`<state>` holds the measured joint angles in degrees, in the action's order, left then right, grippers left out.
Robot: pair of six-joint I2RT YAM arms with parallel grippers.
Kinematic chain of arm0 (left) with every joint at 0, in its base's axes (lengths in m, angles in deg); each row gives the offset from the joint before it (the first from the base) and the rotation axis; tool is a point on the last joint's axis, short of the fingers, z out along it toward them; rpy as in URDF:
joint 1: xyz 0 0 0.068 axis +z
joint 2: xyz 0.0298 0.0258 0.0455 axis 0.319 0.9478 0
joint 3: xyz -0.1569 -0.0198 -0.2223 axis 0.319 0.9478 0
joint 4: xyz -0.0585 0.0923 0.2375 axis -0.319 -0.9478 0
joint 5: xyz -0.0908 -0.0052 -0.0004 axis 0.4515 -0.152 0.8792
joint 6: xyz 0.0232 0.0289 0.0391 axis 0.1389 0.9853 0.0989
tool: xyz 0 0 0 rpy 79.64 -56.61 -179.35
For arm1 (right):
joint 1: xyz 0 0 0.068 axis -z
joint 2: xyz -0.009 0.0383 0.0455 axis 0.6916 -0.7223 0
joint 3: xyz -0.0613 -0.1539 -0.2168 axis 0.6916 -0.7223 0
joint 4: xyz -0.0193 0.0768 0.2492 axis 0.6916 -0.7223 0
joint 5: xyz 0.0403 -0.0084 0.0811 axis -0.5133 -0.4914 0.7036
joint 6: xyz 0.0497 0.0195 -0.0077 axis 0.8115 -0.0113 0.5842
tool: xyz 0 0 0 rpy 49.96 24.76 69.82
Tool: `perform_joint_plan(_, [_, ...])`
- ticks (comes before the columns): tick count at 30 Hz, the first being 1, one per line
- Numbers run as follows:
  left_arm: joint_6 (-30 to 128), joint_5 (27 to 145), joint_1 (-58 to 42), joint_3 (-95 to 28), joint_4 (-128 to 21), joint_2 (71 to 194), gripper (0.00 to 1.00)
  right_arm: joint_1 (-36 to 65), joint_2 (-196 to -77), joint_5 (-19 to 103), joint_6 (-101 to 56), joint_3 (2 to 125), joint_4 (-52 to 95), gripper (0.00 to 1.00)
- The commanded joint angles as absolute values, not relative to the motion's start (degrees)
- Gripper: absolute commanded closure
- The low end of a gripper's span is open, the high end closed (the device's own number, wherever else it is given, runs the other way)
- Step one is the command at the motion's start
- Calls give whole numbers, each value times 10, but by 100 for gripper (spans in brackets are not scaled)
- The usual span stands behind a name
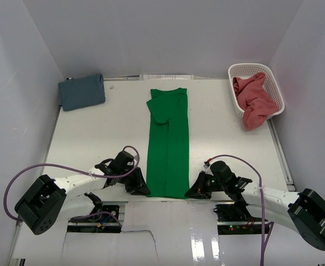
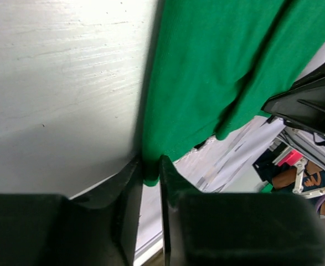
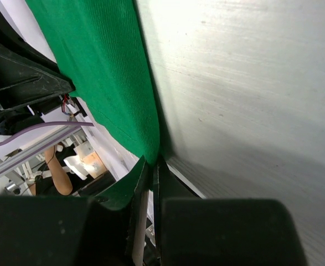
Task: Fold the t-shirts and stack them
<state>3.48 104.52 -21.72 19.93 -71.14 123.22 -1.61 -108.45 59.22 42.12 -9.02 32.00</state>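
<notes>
Green t-shirt (image 1: 168, 144), folded to a long strip; left hand (image 1: 143, 190) and right hand (image 1: 192, 192) pinch its near corners.

No legible text, label, brand, number or sign found in any view.
</notes>
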Motion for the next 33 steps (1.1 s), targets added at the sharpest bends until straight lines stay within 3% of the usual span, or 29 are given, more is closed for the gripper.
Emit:
perform_joint_plan(1, [58, 1002, -221, 223, -741, 1254, 71, -19, -1088, 587, 412, -83, 312, 92])
perform_joint_plan(8, [57, 1016, -221, 219, -728, 1270, 100, -19, -1094, 591, 403, -75, 302, 92])
perform_joint_plan(33, [45, 1031, -204, 111, -826, 1216, 100, -17, -1082, 605, 360, 36, 191, 92])
